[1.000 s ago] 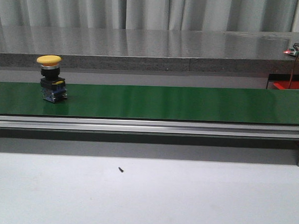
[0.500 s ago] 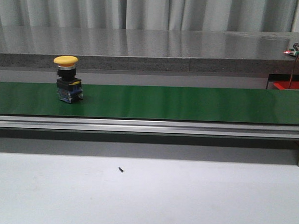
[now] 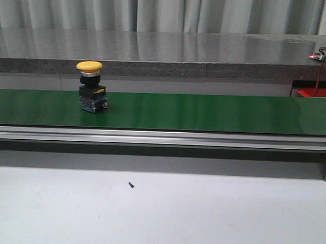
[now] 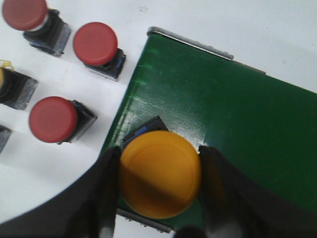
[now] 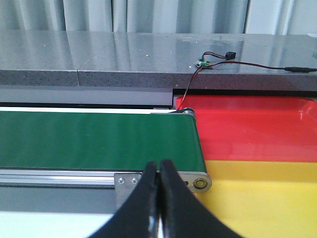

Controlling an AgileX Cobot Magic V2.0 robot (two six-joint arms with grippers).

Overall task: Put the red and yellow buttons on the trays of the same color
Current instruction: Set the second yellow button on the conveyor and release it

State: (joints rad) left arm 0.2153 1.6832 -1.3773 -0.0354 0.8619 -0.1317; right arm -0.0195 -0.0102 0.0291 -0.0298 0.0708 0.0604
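A yellow button (image 3: 91, 87) stands upright on the green belt (image 3: 206, 113), left of middle in the front view. In the left wrist view, a second yellow button (image 4: 159, 181) is held over the belt's end (image 4: 223, 114) with my left gripper (image 4: 158, 154) shut on its cap, one finger touching each side. Three red buttons (image 4: 94, 43) (image 4: 53, 119) (image 4: 24, 12) lie on the white table beside it. My right gripper (image 5: 159, 166) is shut and empty, hanging in front of the belt's other end, near the red tray (image 5: 252, 129) and the yellow tray (image 5: 262, 198).
A grey counter (image 3: 155, 49) runs behind the belt. A small circuit board with wires (image 5: 213, 58) rests on it above the red tray. A tiny dark screw (image 3: 131, 184) lies on the white table in front. A corner of the red tray (image 3: 315, 93) shows at far right.
The yellow button on the belt has travelled to the right along it, staying upright. Nothing else in the front view has moved.
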